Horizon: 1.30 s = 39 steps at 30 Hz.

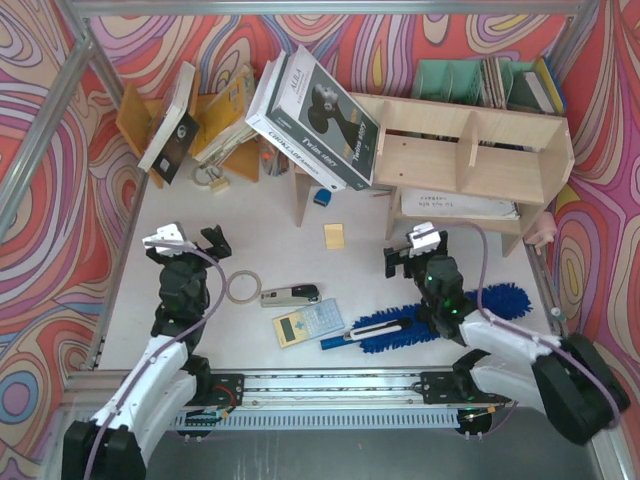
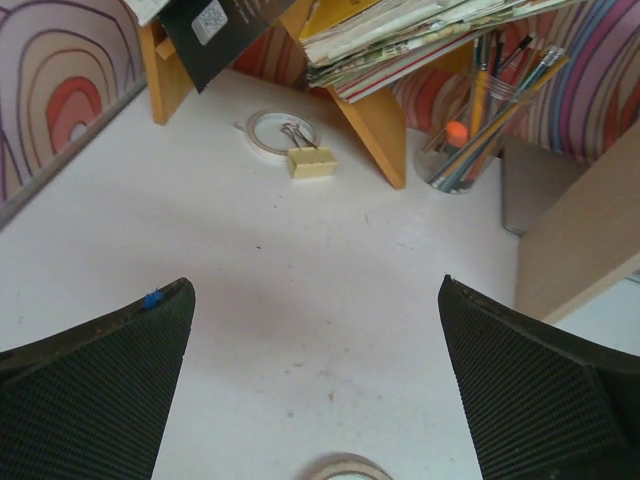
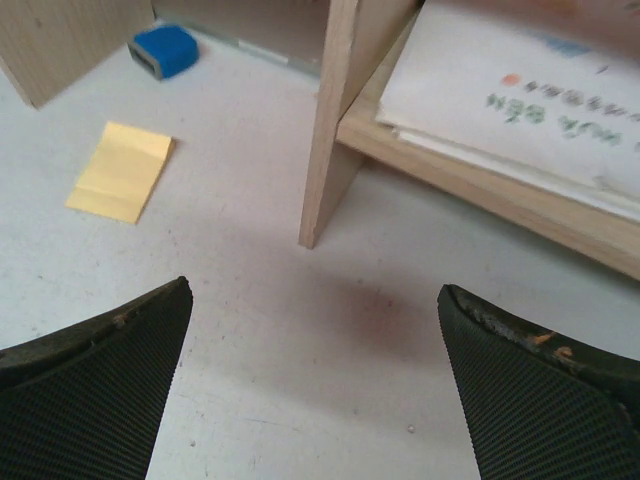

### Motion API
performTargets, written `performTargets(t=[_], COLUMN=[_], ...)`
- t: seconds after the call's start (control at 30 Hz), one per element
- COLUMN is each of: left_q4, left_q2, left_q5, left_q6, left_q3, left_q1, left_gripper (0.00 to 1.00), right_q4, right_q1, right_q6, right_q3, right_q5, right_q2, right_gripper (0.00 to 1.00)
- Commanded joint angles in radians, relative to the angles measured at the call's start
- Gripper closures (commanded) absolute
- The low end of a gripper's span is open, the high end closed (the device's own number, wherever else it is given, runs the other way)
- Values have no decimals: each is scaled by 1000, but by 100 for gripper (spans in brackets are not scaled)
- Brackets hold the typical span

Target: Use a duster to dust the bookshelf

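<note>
Left end effector (image 1: 188, 243) hangs at the left centre of my overhead view, jaws spread wide with nothing between them. Its wrist camera shows bare surface (image 2: 330, 260) and the edge of a tape ring between the two black pads. Right end effector (image 1: 413, 258) sits right of centre, just as wide and just as empty. Its wrist camera looks at the foot of a bookshelf (image 1: 470, 150) upright and at papers (image 3: 520, 100) on the lower tier.

I see the duster (image 1: 385, 330) lying flat on the surface at lower centre-right. Its handle points left toward the calculator (image 1: 308, 322); its fluffy head passes beneath the right arm and shows again further right. Neither end effector touches it.

The bookshelf fills the upper right of the overhead view, standing on the surface, with big books (image 1: 315, 115) leaning against its left end. A stapler (image 1: 290, 295) lies just above the calculator, and a tape ring (image 1: 243, 287) lies left of the stapler, near the left end effector. A yellow note (image 1: 334, 236) lies at centre, and a small blue block (image 1: 322, 196) sits above it by the bookshelf's left leg.
</note>
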Motion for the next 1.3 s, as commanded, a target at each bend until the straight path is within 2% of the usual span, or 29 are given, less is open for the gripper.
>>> performTargets(t=[0.0, 0.1, 0.2, 0.3, 0.43, 0.53, 0.6, 0.63, 0.7, 0.8, 0.97, 1.27], left_q4=[-203, -325, -495, -587, -673, -751, -931, -929, -833, -916, -1182, -1250], left_q2=[-69, -97, -94, -52, -33, -61, -107, -137, -173, -113, 76, 90], left_q5=[54, 31, -40, 28, 21, -41, -165, -163, -79, -2, 106, 154], left_q6=[-134, -236, -412, -408, -450, -547, -769, -793, -733, -662, -537, -319], left_q3=[64, 131, 223, 345, 408, 425, 429, 407, 361, 427, 671, 769], left_q1=[-4, -4, -4, -4, -5, -4, 0, 10, 29, 31, 19, -77], left_gripper=[2, 1, 1, 1, 2, 2, 2, 1, 1, 1, 1, 2], right_q4=[-184, -319, -486, -590, -804, -863, -876, -889, -939, -1040, -1188, -1327], right_q1=[8, 9, 9, 8, 9, 9, 8, 8, 8, 17, 133, 355], right_q6=[31, 107, 192, 313, 572, 593, 575, 564, 572, 619, 741, 860], right_q3=[-11, 25, 93, 127, 173, 207, 222, 234, 274, 349, 423, 494], right_q5=[-23, -107, -127, -95, 11, 0, -50, -72, -106, -146, 18, 228], right_q2=[-228, -382, -503, -591, -633, -620, -608, -598, -549, -435, -353, -236], right_gripper=[1, 1, 1, 1, 1, 1, 1, 1, 1, 1, 1, 3])
